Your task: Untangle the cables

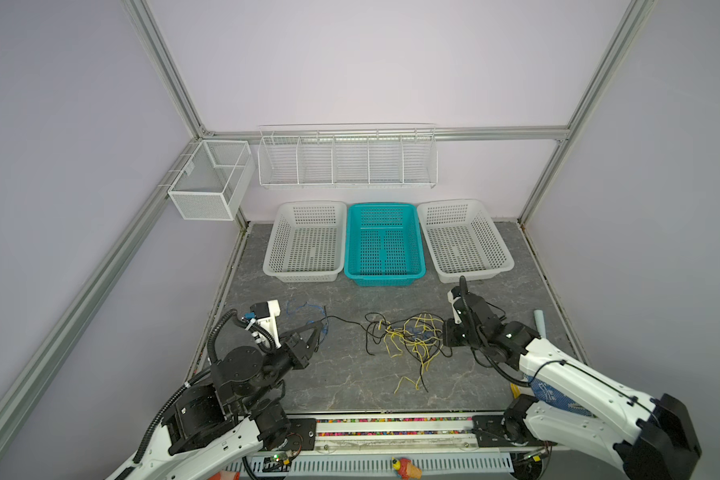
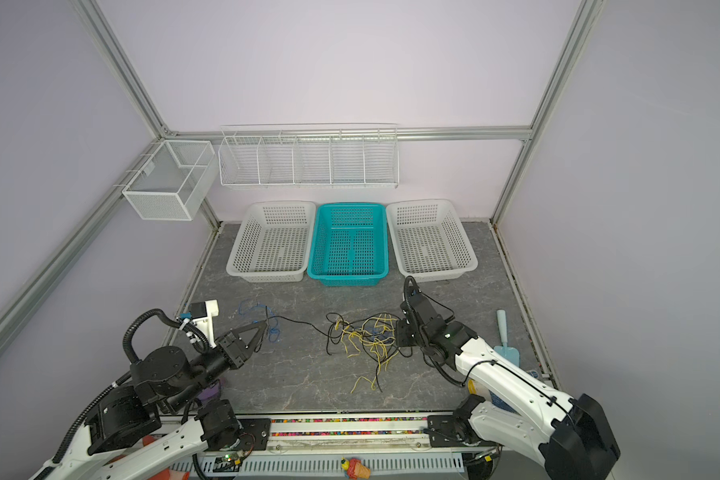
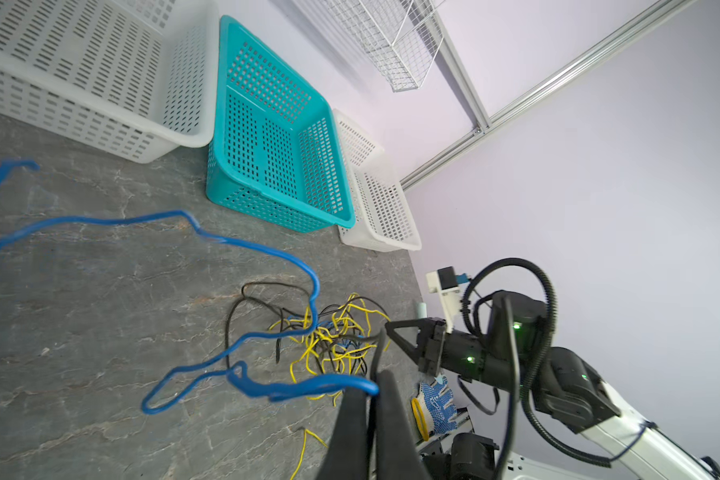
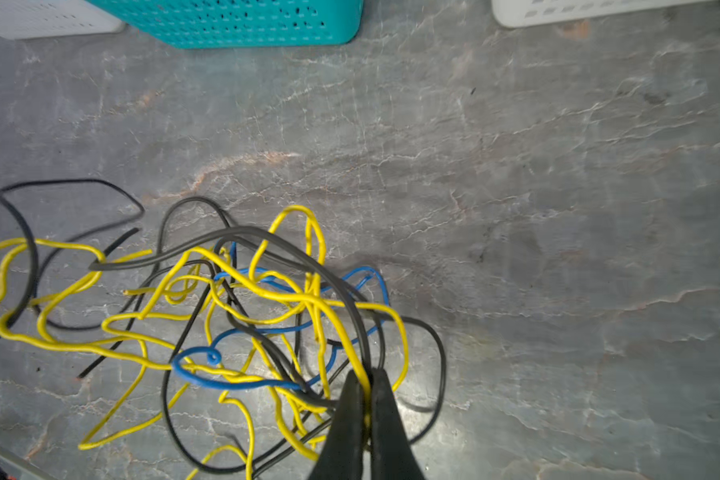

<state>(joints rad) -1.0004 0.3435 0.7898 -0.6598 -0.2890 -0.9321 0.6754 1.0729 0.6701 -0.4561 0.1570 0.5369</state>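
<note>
The cables lie on the grey stone-look table. A tangle of yellow, black and blue wires (image 1: 408,338) (image 2: 366,336) (image 4: 242,316) sits mid-table. A long blue cable (image 1: 304,309) (image 3: 233,245) loops off to the left. A black strand (image 1: 346,321) runs between it and the tangle. My left gripper (image 1: 319,328) (image 2: 262,326) (image 3: 373,390) is shut on the blue cable, left of the tangle. My right gripper (image 1: 445,334) (image 2: 398,334) (image 4: 368,374) is at the tangle's right edge, shut on a yellow cable (image 4: 350,345) with black strands beside it.
Three baskets stand in a row at the back: white (image 1: 304,273), teal (image 1: 385,276), white (image 1: 479,273). Wire racks (image 1: 346,158) hang on the wall. A pale blue trowel (image 2: 504,332) lies by the right edge, and a dotted glove (image 3: 437,399) lies near the right arm's base.
</note>
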